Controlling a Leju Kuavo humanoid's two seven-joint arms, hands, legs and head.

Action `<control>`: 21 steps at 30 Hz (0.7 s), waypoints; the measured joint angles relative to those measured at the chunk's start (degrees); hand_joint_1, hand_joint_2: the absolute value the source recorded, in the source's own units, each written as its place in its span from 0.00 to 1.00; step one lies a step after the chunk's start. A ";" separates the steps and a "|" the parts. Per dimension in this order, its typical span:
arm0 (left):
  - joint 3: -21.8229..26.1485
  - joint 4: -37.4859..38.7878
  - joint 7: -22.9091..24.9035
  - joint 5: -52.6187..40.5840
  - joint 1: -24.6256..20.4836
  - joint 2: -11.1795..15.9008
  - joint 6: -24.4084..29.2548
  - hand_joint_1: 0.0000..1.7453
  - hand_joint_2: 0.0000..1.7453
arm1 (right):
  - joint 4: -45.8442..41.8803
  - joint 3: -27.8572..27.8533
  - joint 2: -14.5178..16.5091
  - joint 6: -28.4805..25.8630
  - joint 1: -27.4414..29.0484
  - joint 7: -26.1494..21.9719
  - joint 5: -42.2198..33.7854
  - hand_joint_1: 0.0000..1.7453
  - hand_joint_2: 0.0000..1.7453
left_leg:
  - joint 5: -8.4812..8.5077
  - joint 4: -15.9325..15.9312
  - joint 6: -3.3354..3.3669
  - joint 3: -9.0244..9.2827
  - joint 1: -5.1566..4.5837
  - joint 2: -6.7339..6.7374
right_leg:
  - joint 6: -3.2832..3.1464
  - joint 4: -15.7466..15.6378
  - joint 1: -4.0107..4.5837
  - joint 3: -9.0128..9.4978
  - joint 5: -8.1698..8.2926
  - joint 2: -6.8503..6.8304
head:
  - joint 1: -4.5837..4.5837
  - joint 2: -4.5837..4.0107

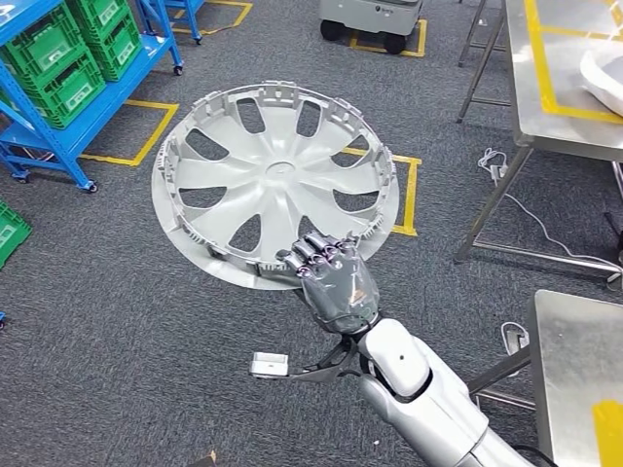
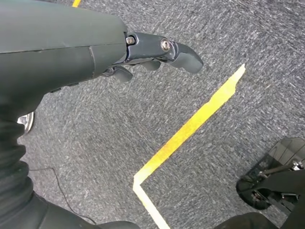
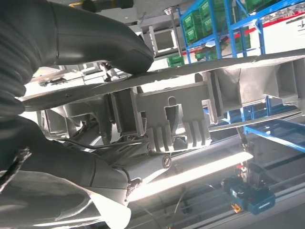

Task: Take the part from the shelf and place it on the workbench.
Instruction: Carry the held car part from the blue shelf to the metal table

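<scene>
The part is a large silver wheel cover (image 1: 275,182), held flat above the grey floor with its ribbed inner side up. My right hand (image 1: 334,282) grips its near rim, fingers over the edge. Seen from the right wrist, the fingers press on the rim (image 3: 172,119) and the thumb lies under it. My left hand (image 2: 151,52) hangs over the carpet with its fingers held out and nothing in it. The metal workbench (image 1: 566,126) stands at the right.
Blue shelving with green crates (image 1: 66,68) stands at the far left. A second metal table (image 1: 573,370) is at the near right. Yellow tape lines (image 1: 139,146) mark the carpet. A grey wheeled cart (image 1: 371,19) stands far ahead. Cables (image 1: 514,209) lie under the workbench.
</scene>
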 joint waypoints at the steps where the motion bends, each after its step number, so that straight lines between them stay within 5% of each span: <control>1: -0.01 0.00 0.02 -0.02 0.00 0.00 0.02 0.00 1.00 | 0.00 0.00 -0.01 0.00 0.00 0.01 0.03 1.00 1.00 | 0.00 0.00 -0.01 0.00 0.01 0.00 | 0.00 0.02 0.01 -0.02 0.00 0.00 | -0.01 -0.01; 21: -0.66 0.00 1.50 -0.72 -0.04 -0.14 -1.21 0.00 1.00 | 0.04 0.03 -0.02 0.08 0.01 0.25 0.50 1.00 1.00 | 0.11 0.02 -0.18 -0.02 0.07 -0.02 | 0.03 0.31 0.04 -0.22 0.03 0.00 | -0.01 -0.01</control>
